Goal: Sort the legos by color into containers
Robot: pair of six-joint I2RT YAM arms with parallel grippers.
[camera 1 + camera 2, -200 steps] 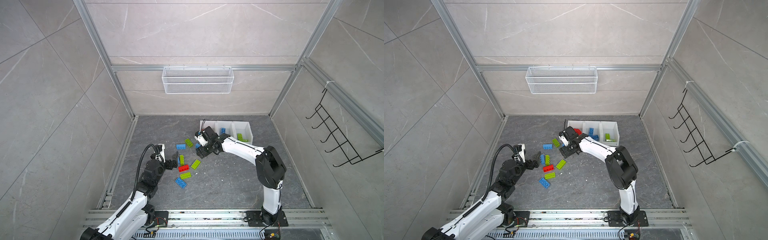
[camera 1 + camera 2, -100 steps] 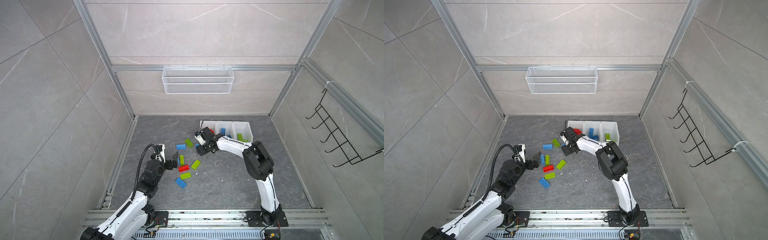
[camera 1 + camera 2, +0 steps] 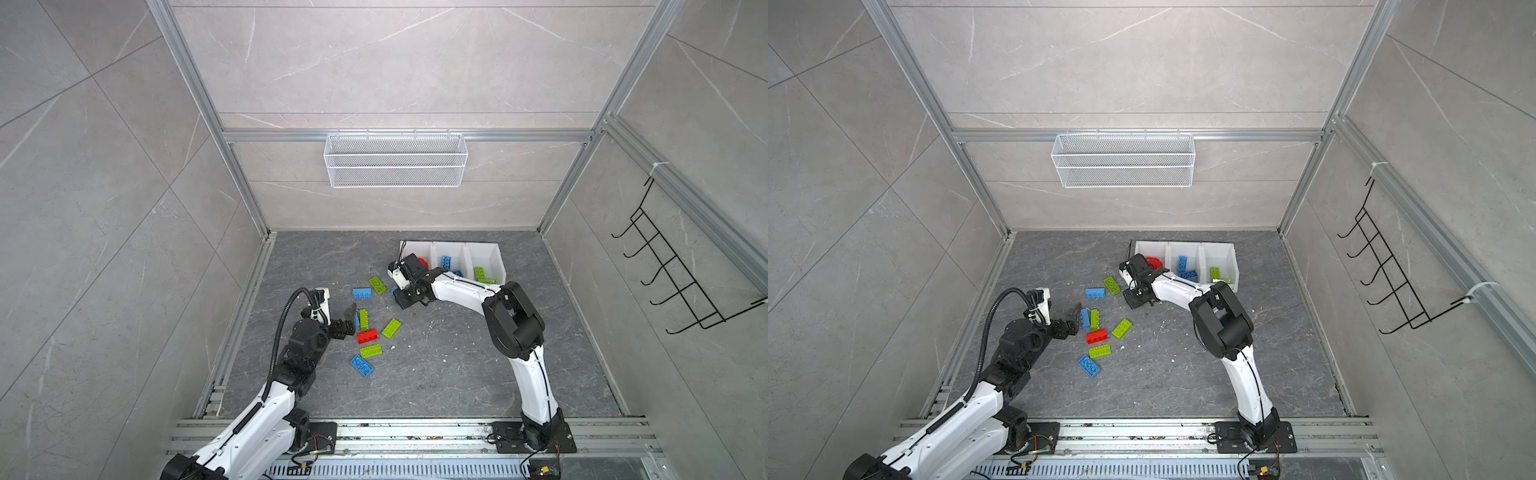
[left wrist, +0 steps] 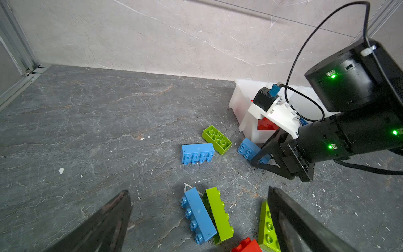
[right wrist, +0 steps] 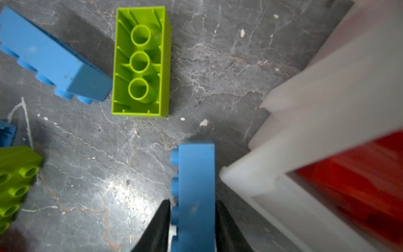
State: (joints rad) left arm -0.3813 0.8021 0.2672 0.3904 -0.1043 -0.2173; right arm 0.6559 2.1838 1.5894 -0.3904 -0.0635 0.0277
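Observation:
My right gripper (image 5: 192, 203) is low on the floor by the near left corner of the containers (image 3: 451, 243). It is shut on a blue lego (image 5: 194, 170), one finger on each long side. In both top views that gripper (image 3: 397, 295) hides most of the brick. The left bin holds red pieces (image 3: 1153, 262), the middle blue (image 3: 1183, 266), the right green (image 3: 1215, 272). My left gripper (image 4: 198, 190) stands open over a blue lego (image 4: 197, 215) and a green lego (image 4: 219, 215) lying side by side, touching neither. A red lego (image 3: 368, 336) lies near them.
More loose bricks lie on the grey floor: blue (image 3: 361, 293), green (image 3: 377, 285), green (image 3: 391, 328), green (image 3: 371, 351) and blue (image 3: 361, 365). A white wire basket (image 3: 395, 166) hangs on the back wall. A black hook rack (image 3: 681, 282) is on the right wall.
My right gripper has closed its fingers onto the blue lego beside the bins, and its elbow has swung a little left. The left arm has not moved.

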